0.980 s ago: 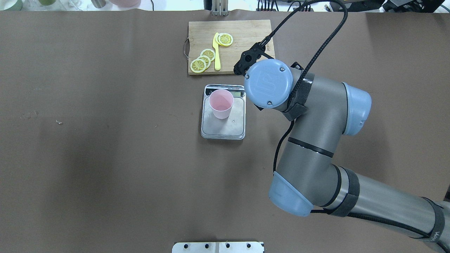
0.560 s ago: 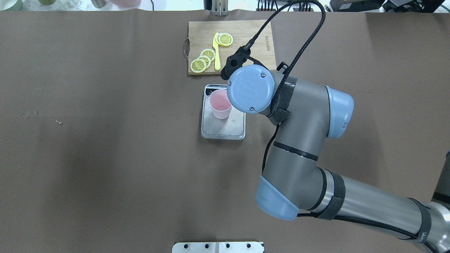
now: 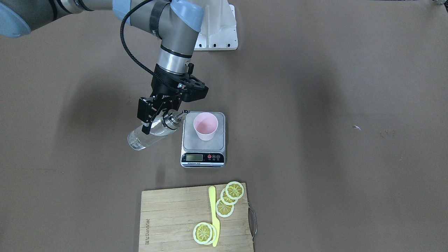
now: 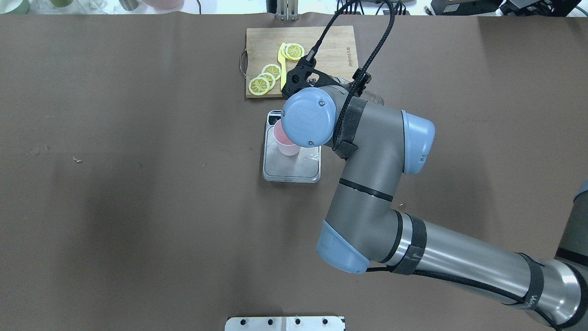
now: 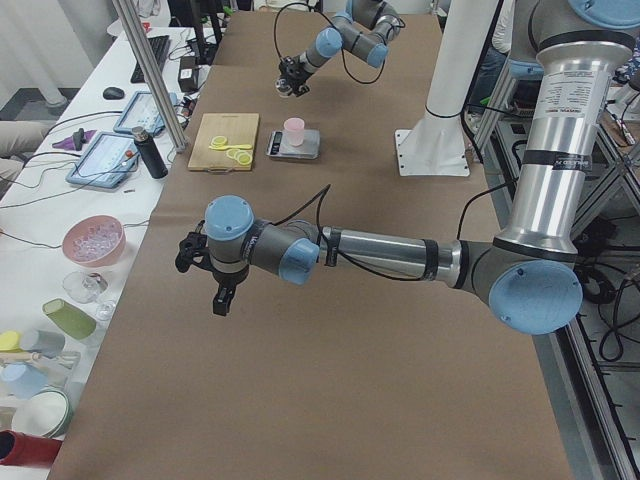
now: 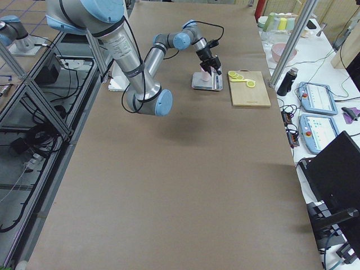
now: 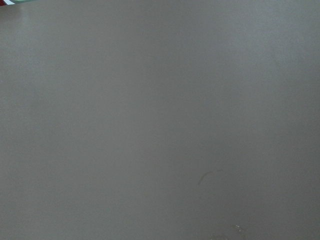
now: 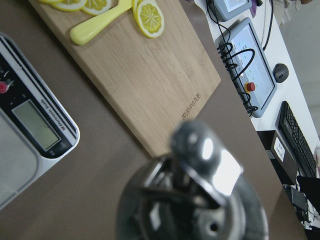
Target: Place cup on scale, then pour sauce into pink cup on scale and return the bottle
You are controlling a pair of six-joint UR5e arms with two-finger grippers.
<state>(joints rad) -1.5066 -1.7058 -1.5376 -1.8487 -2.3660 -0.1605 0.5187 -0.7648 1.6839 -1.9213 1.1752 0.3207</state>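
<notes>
**Bottle comes to the scale**

The right arm has moved sideways toward the cup (image 3: 205, 126), and from overhead its wrist now covers part of it. The right gripper (image 3: 154, 123) grips the tilted bottle (image 3: 140, 140), whose spout is at the edge of the scale (image 3: 203, 158). The cup stands on the scale. For the left gripper (image 5: 222, 300), I cannot tell.

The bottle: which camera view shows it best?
The exterior front-facing view: the bottle shows nearly whole, tilted in the right gripper beside the scale. Overhead, the arm hides nearly all; the right wrist view shows only its blurred cap; side views show it tiny.
</notes>
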